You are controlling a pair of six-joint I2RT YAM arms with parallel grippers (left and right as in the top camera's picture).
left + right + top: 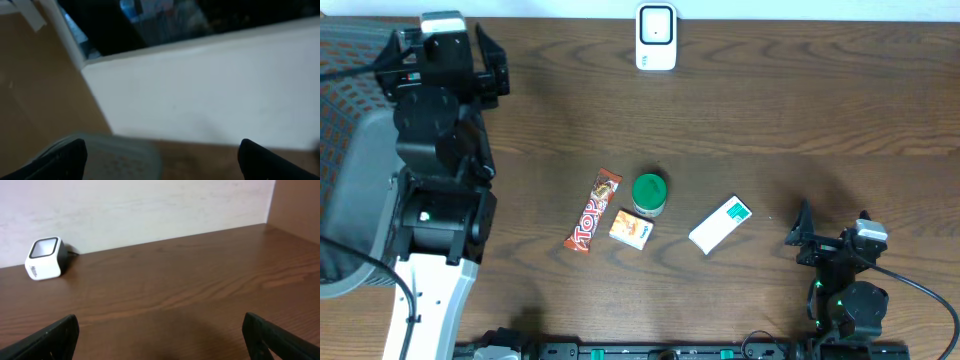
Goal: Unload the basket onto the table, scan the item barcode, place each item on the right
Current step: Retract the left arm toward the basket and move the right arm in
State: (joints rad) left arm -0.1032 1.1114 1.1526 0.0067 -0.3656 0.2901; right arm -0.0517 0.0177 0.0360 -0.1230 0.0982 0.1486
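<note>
Nearest the robot's base, the right pincer (832,233) sits low over the dark brown wooden worktop (820,110), close to its near edge. Its two black fingers are spread wide and there is nothing between them.

A little farther in, around the middle of the worktop, four small goods lie in a loose group:
- A white oblong carton with a green end (720,224) lies slanted, nearest the right pincer but well apart from it.
- To its left is a small orange and white box (631,230).
- Just beyond that box stands a little jar with a round green lid (649,194). I cannot tell whether the two touch.
- A red and orange candy bar in a shiny wrapper (594,211) lies slanted just to the left of the box.

No pincer touches any of them.

The left arm is raised along the left side, beside a grey plastic basket (350,150). The left pincer (161,152) is also spread, holding nothing, and its own camera looks at a white wall (210,95).

Farthest away, at the middle of the far edge, a white barcode scanner with a dark rounded window (656,37) stands upright in front of the pale wall. It is well apart from the goods and from both pincers.
</note>
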